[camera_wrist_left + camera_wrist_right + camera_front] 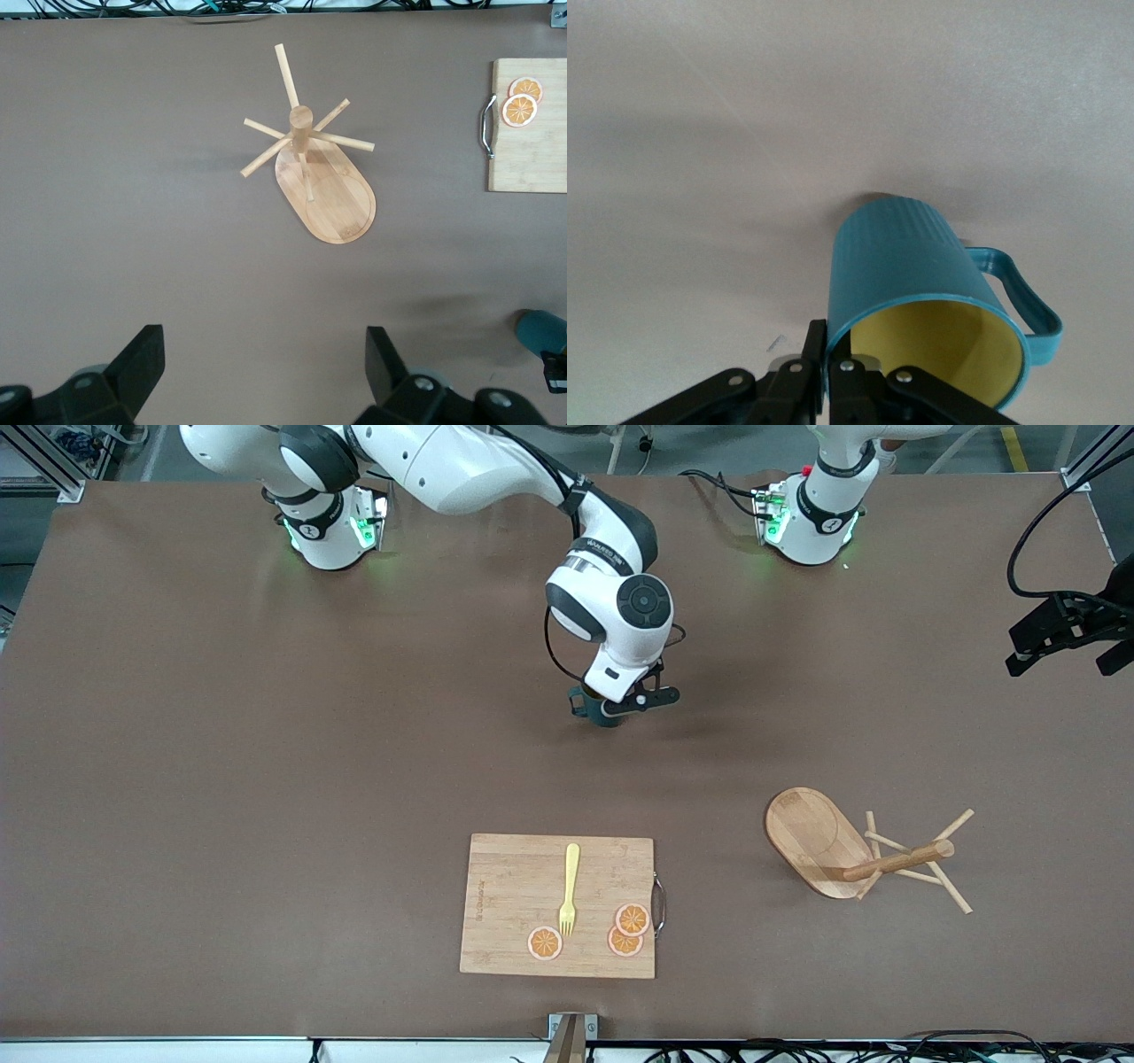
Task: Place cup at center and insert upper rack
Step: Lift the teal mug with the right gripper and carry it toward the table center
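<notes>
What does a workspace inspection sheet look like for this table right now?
Surface: brown table, flat.
Job's things: cup held at the rim, mid-table; upper rack upright on its base, toward the left arm's end.
Clutter: cutting board with fork and three orange slices.
Grippers: right gripper shut on the cup; left gripper open, over bare table, waiting.
Cables: bundle along the camera-side edge.
Surroundings: floor and metal frames beyond the table.

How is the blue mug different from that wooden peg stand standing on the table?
The cup is teal with a yellow inside; the upper rack is pale bare wood. The cup is gripped at its rim by the right gripper, near the table's middle; the upper rack stands upright on its base, untouched, toward the left arm's end. The left gripper hangs open over bare table.
</notes>
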Action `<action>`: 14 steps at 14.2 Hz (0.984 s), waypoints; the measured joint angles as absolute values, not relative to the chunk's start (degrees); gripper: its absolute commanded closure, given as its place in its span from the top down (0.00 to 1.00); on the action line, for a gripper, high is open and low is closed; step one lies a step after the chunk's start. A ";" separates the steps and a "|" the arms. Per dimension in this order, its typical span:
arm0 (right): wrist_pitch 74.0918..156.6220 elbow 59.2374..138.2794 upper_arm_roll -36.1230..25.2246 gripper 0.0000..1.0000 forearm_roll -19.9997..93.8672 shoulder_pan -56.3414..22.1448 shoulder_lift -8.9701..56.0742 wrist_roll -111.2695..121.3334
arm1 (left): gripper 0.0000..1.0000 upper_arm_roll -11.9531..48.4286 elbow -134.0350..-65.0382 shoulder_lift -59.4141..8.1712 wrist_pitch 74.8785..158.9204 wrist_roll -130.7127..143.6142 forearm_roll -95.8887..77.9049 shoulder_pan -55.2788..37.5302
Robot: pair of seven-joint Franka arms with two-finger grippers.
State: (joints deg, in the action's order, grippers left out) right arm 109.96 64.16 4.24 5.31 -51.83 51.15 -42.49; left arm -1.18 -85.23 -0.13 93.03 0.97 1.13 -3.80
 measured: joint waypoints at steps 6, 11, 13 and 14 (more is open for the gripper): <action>109.99 64.00 4.23 0.25 5.43 -52.22 51.93 -42.63 | 1.00 -1.18 -85.23 -0.47 93.03 0.97 1.13 -3.87; 111.51 63.98 4.21 1.00 5.53 -52.12 52.80 -42.68 | 1.00 -1.18 -85.24 -1.75 93.03 0.97 0.93 -3.88; 111.39 63.29 4.19 1.00 5.53 -51.93 52.71 -42.77 | 1.00 -1.25 -85.25 -2.24 93.03 1.22 -0.38 -3.81; 110.43 62.64 4.18 1.00 5.53 -51.86 52.48 -42.87 | 1.00 -1.33 -85.25 -2.53 93.03 1.29 -0.99 -3.69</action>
